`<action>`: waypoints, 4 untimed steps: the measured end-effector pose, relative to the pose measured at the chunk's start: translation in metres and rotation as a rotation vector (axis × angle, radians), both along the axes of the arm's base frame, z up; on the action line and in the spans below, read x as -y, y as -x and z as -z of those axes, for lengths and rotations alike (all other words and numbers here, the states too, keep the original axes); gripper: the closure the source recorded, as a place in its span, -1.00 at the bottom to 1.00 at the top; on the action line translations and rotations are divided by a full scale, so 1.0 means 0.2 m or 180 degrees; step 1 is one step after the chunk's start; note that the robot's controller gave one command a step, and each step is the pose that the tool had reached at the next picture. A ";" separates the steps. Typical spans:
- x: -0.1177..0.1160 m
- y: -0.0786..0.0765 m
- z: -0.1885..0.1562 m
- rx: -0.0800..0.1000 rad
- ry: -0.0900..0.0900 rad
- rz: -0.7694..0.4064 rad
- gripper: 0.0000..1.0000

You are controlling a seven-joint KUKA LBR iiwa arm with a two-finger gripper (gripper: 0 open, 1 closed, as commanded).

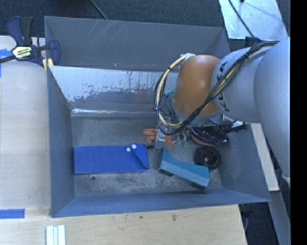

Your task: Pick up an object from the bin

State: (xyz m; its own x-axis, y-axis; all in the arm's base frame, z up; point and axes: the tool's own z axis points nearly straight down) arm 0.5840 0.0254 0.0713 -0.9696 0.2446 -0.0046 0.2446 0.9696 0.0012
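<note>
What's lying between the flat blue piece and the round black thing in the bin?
In the camera view, a teal block lies between the flat blue piece and round black thing.

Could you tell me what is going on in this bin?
A robot arm reaches into the grey bin from the right, with its gripper low near the middle of the floor. The gripper is between a flat blue box on the left and a blue foam block to its lower right. An orange piece lies beside it. Whether it holds anything, I cannot tell.
</note>
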 end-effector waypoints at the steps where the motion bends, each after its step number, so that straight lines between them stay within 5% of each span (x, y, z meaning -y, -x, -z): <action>1: 0.00 0.00 0.00 0.0000 0.0000 0.0000 1.00; 4: 0.00 0.00 0.00 0.0000 0.0000 0.0002 1.00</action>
State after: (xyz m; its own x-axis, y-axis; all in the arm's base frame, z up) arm 0.5840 0.0253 0.0713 -0.9695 0.2451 -0.0046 0.2451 0.9695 0.0013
